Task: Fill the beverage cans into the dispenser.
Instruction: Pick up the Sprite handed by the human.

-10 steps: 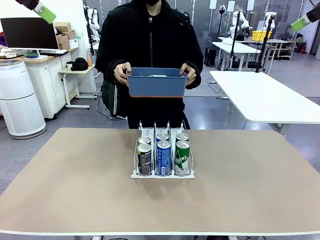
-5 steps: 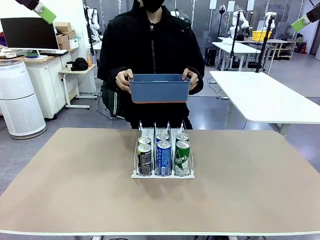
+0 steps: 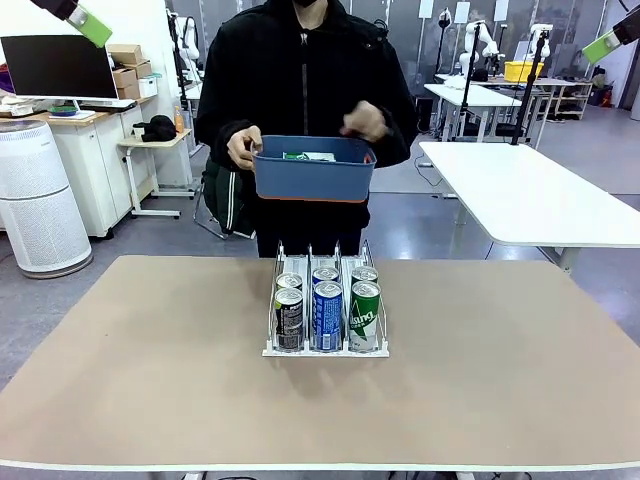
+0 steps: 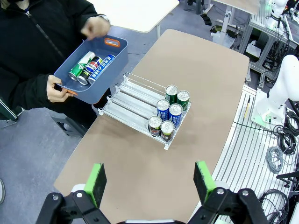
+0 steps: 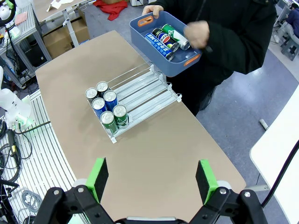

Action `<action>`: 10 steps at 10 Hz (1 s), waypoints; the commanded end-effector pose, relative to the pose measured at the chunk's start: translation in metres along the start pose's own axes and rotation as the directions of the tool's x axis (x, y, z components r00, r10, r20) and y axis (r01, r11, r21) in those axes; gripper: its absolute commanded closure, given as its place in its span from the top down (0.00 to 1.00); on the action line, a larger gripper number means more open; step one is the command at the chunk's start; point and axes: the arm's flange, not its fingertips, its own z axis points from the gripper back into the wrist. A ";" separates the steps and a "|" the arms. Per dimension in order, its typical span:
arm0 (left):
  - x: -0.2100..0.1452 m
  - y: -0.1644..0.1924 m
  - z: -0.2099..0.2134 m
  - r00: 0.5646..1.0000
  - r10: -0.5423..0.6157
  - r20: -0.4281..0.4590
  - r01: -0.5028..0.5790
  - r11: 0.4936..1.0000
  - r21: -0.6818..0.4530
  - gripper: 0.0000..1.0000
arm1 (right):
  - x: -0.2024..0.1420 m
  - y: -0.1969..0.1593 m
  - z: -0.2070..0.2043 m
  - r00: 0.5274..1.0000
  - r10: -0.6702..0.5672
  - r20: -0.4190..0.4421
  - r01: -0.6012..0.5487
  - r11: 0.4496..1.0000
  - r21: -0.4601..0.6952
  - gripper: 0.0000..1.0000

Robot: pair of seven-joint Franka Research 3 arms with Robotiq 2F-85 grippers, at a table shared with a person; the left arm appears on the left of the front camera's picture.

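Dispenser (image 3: 325, 351) at the middle of the worktop (image 3: 120, 360), with six cans (image 3: 327, 315) upright in two rows of three at its near end. At the far side a person holds a blue bin (image 3: 315, 180) with one hand (image 3: 243, 147), the other hand (image 3: 365, 122) raised over more cans (image 4: 91, 67) lying inside. Left tool (image 4: 149, 181) and right tool (image 5: 152, 181) — both wide open, gripping nothing — hang high above the worktop.
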 end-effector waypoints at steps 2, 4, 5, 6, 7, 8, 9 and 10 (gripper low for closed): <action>-0.001 0.000 -0.001 1.000 0.000 -0.004 0.000 1.000 0.007 1.00 | -0.001 0.002 -0.001 1.000 -0.002 -0.001 0.002 1.000 0.001 1.00; -0.001 0.000 -0.001 1.000 0.000 -0.004 0.000 1.000 0.007 1.00 | -0.001 0.002 -0.001 1.000 -0.002 -0.001 0.002 1.000 0.001 1.00; -0.001 0.000 -0.001 1.000 0.000 -0.004 0.000 1.000 0.007 1.00 | -0.001 0.002 -0.001 1.000 -0.002 -0.001 0.002 1.000 0.001 1.00; -0.001 0.000 -0.001 1.000 0.000 -0.004 0.000 1.000 0.007 1.00 | -0.001 0.002 -0.001 1.000 -0.002 -0.001 0.002 1.000 0.001 1.00; -0.001 0.000 -0.001 1.000 0.000 -0.004 0.000 1.000 0.007 1.00 | -0.001 0.002 -0.001 1.000 -0.002 -0.001 0.002 1.000 0.001 1.00; -0.001 0.000 -0.001 1.000 0.000 -0.004 0.000 1.000 0.007 1.00 | -0.001 0.002 -0.001 1.000 -0.002 -0.001 0.002 1.000 0.001 1.00; -0.001 0.000 -0.001 1.000 0.000 -0.004 0.000 1.000 0.007 1.00 | -0.001 0.002 -0.001 1.000 -0.002 -0.001 0.002 1.000 0.001 1.00; -0.001 0.000 -0.001 1.000 0.000 -0.004 0.000 1.000 0.007 1.00 | -0.001 0.002 -0.001 1.000 -0.002 -0.001 0.002 1.000 0.001 1.00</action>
